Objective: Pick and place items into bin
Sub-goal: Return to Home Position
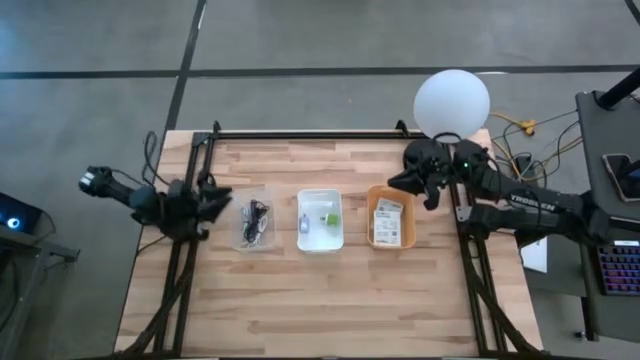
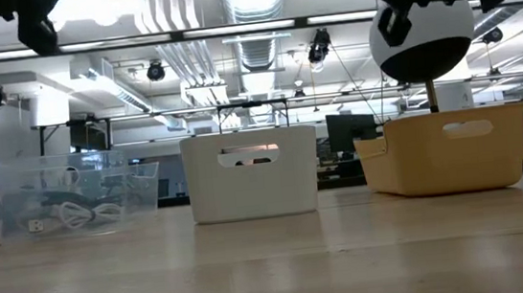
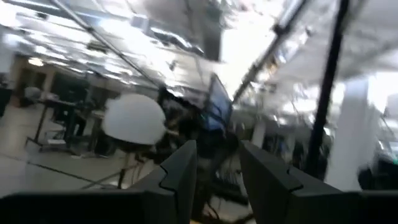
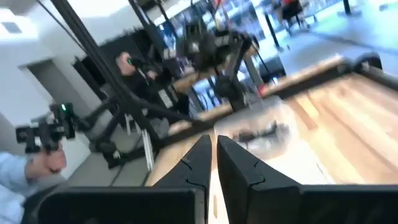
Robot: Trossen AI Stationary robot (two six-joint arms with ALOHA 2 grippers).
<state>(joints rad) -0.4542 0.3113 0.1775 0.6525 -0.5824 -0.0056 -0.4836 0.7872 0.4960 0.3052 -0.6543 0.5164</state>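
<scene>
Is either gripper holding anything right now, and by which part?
Nothing is held. The left gripper is open with an empty gap; the right gripper is shut with nothing between its fingers.

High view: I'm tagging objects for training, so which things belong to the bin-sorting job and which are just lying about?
Job: transparent bin holding cables; white bin holding a green piece; yellow bin holding printed packets; left claw, by the transparent bin; right claw, by the yellow bin.
Lying about: white globe lamp; yellow cable on the floor.
</scene>
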